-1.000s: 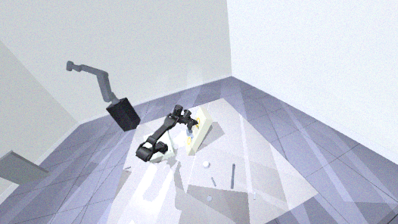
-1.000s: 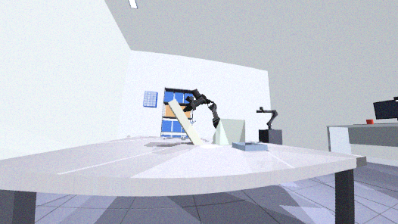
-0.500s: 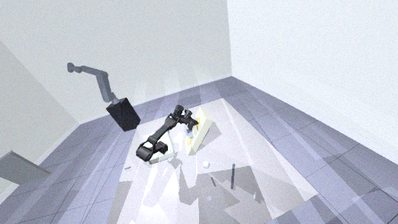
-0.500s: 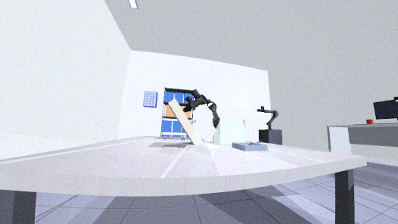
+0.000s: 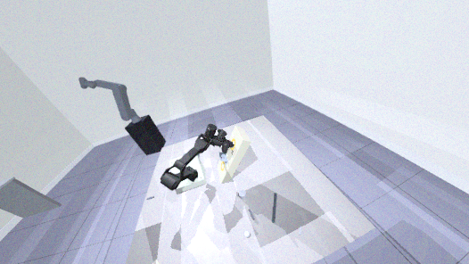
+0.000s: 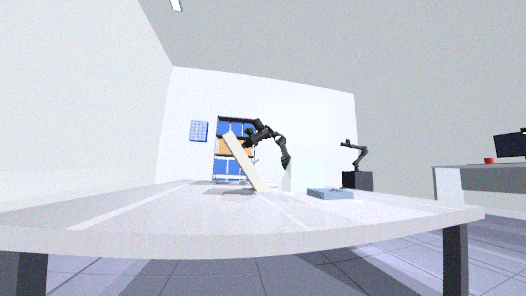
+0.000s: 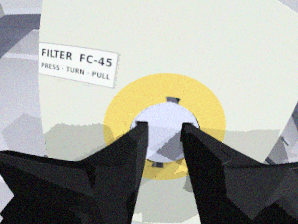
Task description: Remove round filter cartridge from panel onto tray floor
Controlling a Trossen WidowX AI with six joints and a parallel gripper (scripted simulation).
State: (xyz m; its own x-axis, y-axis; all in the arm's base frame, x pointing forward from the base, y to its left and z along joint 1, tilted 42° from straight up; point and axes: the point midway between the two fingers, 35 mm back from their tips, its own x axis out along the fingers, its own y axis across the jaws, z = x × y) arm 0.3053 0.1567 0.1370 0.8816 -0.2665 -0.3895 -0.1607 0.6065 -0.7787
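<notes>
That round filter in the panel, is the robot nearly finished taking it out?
Not nearly. Done: the gripper has reached the panel. In hand: its fingertips sit partly spread against the pale filter cartridge, which is seated inside its yellow ring. Left: freeing it, setting it on the tray, opening and backing away.

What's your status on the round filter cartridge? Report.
Gripper part-closed, fingertips on the pale round filter cartridge. Cartridge seated in cream service panel, yellow ring around it. Nothing obstructing.
</notes>
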